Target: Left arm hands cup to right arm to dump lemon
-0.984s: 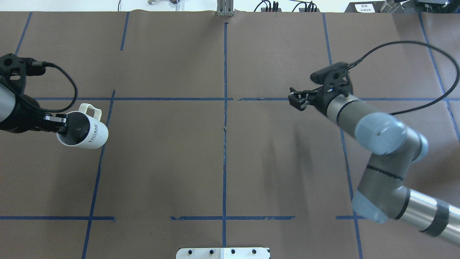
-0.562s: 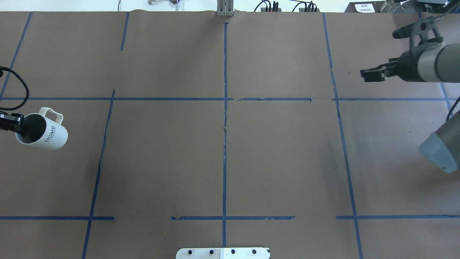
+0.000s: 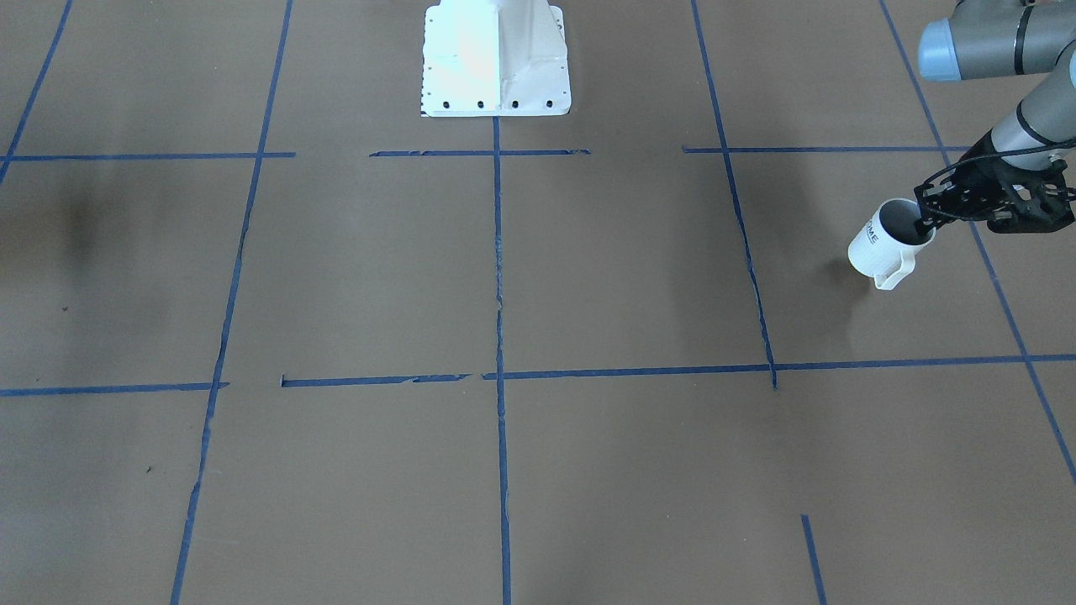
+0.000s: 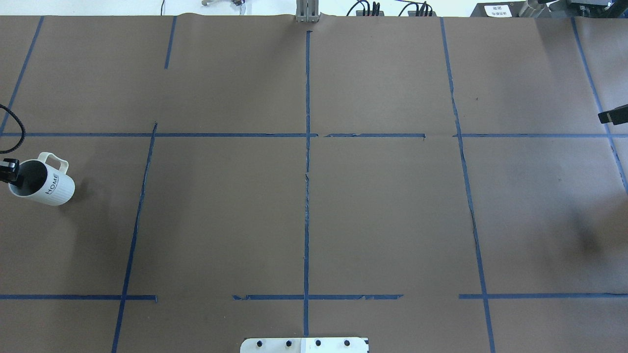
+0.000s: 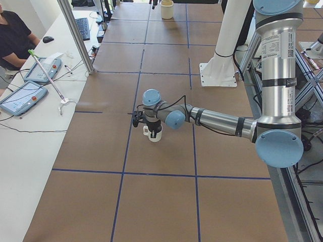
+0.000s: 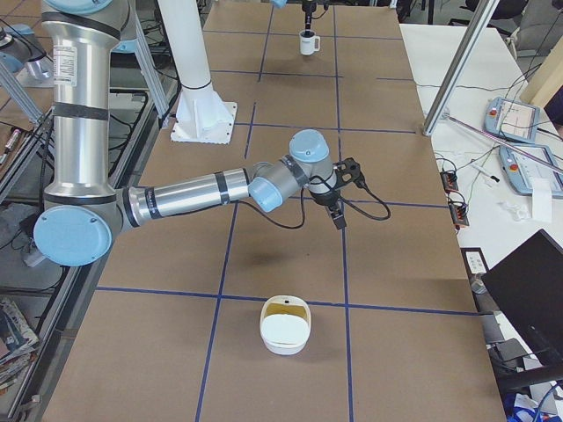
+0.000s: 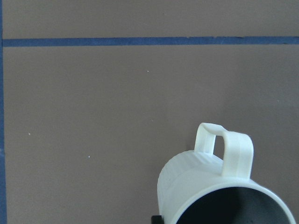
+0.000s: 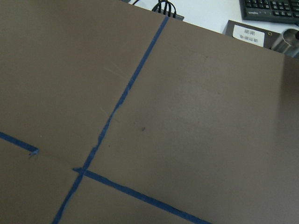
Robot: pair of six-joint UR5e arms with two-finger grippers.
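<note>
The white cup [image 4: 46, 186] with "HOME" on its side hangs upright, low over the table's left part. It also shows in the front-facing view [image 3: 883, 248] and in the left wrist view [image 7: 210, 186]. My left gripper [image 4: 10, 172] is shut on its rim, one finger inside the dark mouth, and it shows in the front-facing view [image 3: 926, 223] too. The lemon is hidden. Only the tip of my right gripper [image 4: 613, 115] shows at the overhead view's right edge. It hangs over bare table in the exterior right view [image 6: 338, 216], holding nothing. It is wide open.
Brown table cover with blue tape lines [image 4: 307, 147]. A white bowl [image 6: 285, 327] sits near the table's end on my right. The robot's white base [image 3: 496, 59] stands mid-table. Operator desks with tablets [image 5: 25, 96] flank the table's far side.
Both arms have drawn apart. The left gripper carried the cup leftward over the table. The right arm swung right, almost out of the overhead view.
</note>
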